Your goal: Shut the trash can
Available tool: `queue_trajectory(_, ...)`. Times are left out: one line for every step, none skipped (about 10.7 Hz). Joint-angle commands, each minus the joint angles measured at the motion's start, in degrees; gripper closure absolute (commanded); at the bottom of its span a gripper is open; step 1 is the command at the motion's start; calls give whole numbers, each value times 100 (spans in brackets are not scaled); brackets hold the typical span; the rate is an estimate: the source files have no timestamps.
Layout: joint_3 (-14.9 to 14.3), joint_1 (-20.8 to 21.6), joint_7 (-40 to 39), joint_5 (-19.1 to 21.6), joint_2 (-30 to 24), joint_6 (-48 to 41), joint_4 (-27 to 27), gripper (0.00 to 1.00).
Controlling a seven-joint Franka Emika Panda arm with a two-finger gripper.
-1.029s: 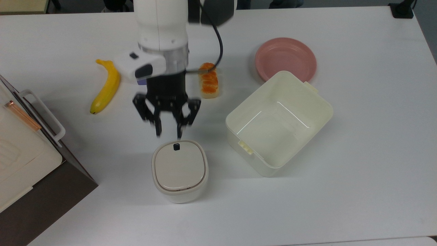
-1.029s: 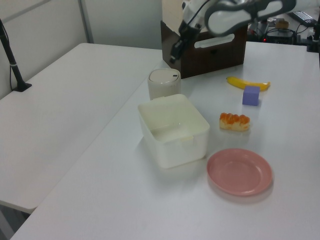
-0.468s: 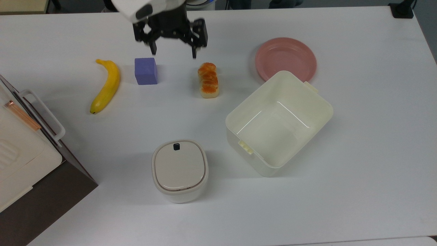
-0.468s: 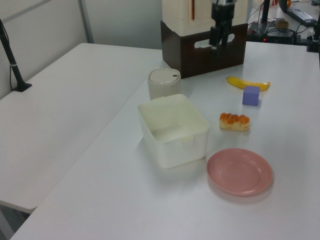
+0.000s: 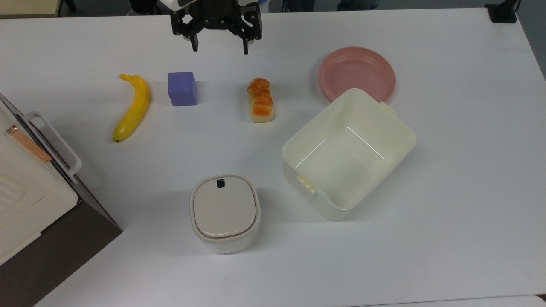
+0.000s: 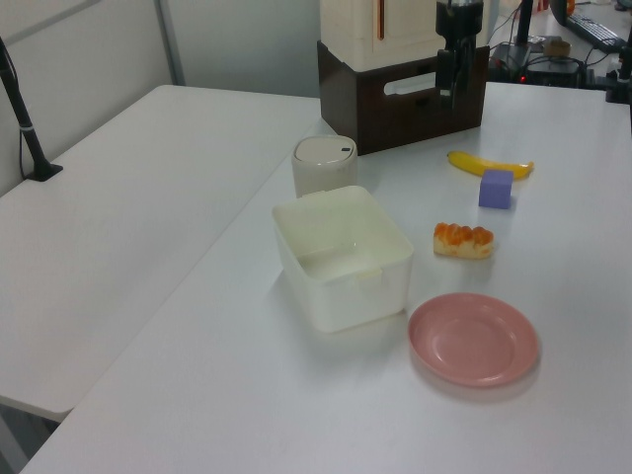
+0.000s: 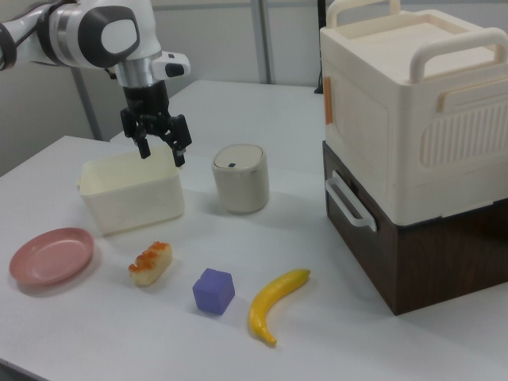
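The white table (image 5: 448, 213) carries the trash can (image 5: 225, 212) (lid down), tub (image 5: 348, 153), plate (image 5: 356, 73), bread (image 5: 260, 99), cube (image 5: 182, 88), banana (image 5: 132, 106) — and a brown-and-cream cabinet (image 5: 30, 204).

The trash can (image 7: 240, 178) stands lid-down on the table (image 7: 333, 317). The claw (image 7: 162, 151) hangs open above the cream tub (image 7: 133, 190).

White table (image 5: 448, 238); second white table (image 6: 118, 227) alongside in left view; pale partition wall (image 6: 237, 44) behind.

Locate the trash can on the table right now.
In the top view, the trash can stands lid-down near the bottom centre, just left of the cream tub and right of the brown-and-cream cabinet.
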Motion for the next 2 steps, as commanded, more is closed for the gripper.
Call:
queue_trajectory(80, -47, -99, -102, -203, 24, -292, 0)
queue_trajectory(71, -47, -99, -102, -204, 16, -292, 0)
